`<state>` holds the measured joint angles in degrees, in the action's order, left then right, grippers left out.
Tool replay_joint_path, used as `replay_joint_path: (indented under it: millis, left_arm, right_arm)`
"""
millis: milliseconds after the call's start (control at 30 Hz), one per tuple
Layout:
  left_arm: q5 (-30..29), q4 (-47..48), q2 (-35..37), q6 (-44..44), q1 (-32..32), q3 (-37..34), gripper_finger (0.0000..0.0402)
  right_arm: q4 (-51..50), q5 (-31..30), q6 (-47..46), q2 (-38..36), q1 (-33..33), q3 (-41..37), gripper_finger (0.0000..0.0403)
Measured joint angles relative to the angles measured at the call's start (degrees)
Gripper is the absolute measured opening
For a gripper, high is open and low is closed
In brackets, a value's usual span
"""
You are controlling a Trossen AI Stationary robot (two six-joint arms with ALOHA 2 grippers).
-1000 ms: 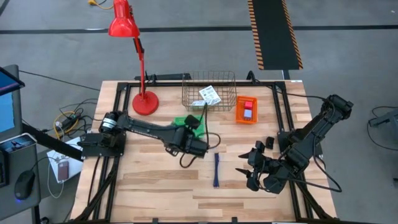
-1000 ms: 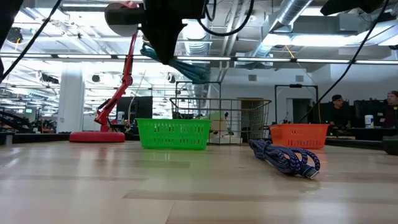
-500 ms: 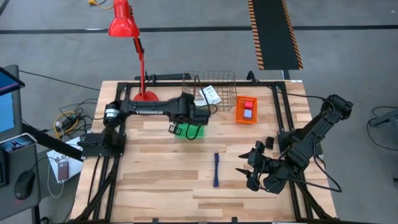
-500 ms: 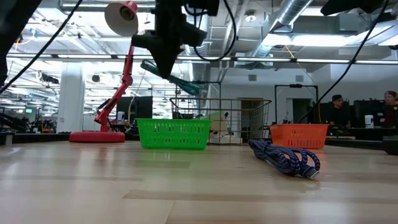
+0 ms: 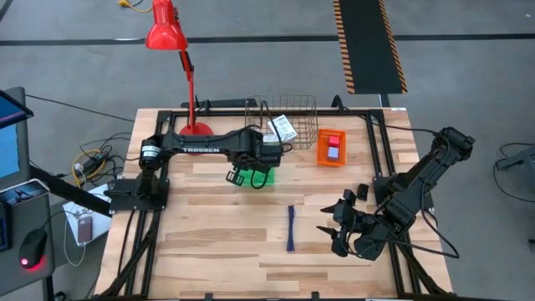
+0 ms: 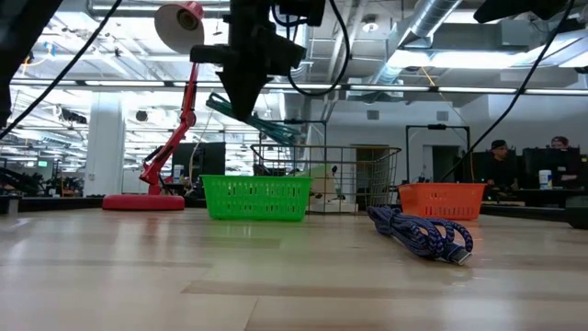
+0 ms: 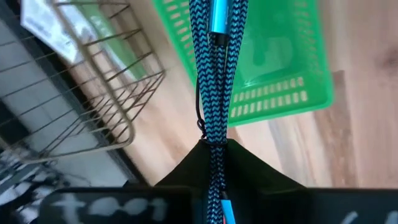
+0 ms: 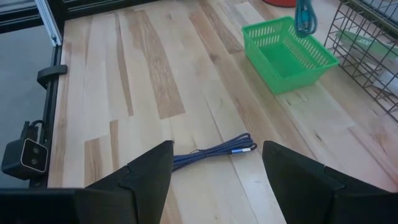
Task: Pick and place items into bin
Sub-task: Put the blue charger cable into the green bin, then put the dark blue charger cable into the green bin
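Note:
My left gripper (image 5: 249, 167) hangs above the green basket (image 5: 253, 176), shut on a teal braided cable bundle (image 7: 214, 74). In the low view the cable (image 6: 262, 119) juts out slanting below the fingers, well above the basket (image 6: 255, 198). A dark blue cable bundle (image 5: 290, 227) lies flat on the table's middle. My right gripper (image 8: 214, 177) waits open at the near right, above the wood, pointing toward the blue cable (image 8: 214, 151). A white packet (image 5: 282, 127) leans in the wire basket (image 5: 301, 113). A pink-red block (image 5: 334, 139) and a pale blue-grey block (image 5: 333, 152) lie in the orange bin (image 5: 321, 155). My left gripper pinches the teal cable bundle between its two fingers partway along, several strands together. The fingers come from above, pointing steeply down. The bundle reaches out on both sides of the fingertips, its metal plug (image 7: 219, 18) at one end, lifted clear over the green basket.
A red desk lamp (image 5: 188, 84) stands at the far left, its base (image 5: 195, 130) partly behind the left arm. The wire basket stands just beyond the green one. Black frame rails (image 5: 384, 150) border the table. Bare wood lies along the near and left parts.
My left gripper has swung with the teal cable from the table's middle toward the far edge, turning a little, and is still moving slowly over the green basket. The cable has stayed held and clear of the table. The right arm has kept still.

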<state>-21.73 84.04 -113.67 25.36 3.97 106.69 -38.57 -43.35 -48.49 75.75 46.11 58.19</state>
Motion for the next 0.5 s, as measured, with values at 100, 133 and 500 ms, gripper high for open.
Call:
replay_joint_path:
  millis: [100,133,500]
  left_arm:
    - [2.02,-0.02,0.0,0.05,0.0,0.0,0.0031]
    - [2.02,-0.02,0.0,-0.03,0.0,0.0,0.0036]
    - [1.96,-1.86,0.0,-0.58,0.0,0.0,0.0081]
  right_arm:
    - [0.0,0.02,-0.07,0.0,0.0,0.0,0.0244]
    - [0.0,0.02,-0.08,0.0,0.0,0.0,0.0244]
    - [0.0,0.04,-0.09,0.0,0.0,0.0,0.0244]
